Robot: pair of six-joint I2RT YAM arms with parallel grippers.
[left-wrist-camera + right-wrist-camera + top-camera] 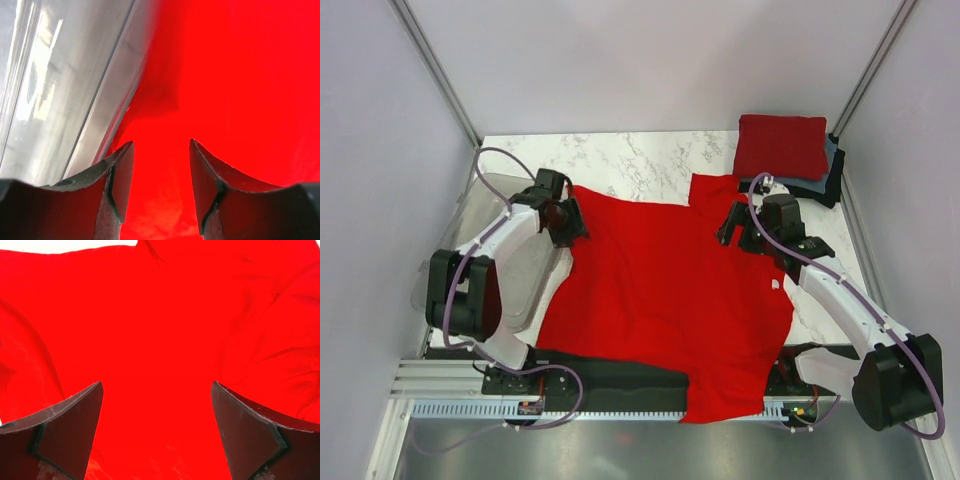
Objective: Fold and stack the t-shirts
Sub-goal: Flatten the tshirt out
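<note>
A bright red t-shirt point(660, 290) lies spread across the marble table point(620, 155), one sleeve hanging over the near edge. My left gripper point(563, 222) is partly closed over the shirt's left edge, next to the bin; red cloth fills the gap between its fingers point(161, 165). My right gripper point(735, 225) is open over the shirt's upper right part near the sleeve; red cloth shows between its fingers point(157, 410). A folded red t-shirt point(780, 145) tops a stack of a grey-blue tee point(830, 160) and a black tee point(836, 180) at the back right.
A clear grey plastic bin point(510, 265) stands at the left, under the left arm; its wall shows in the left wrist view point(65, 100). A small white label point(777, 284) shows on the shirt's right side. Grey walls enclose the table.
</note>
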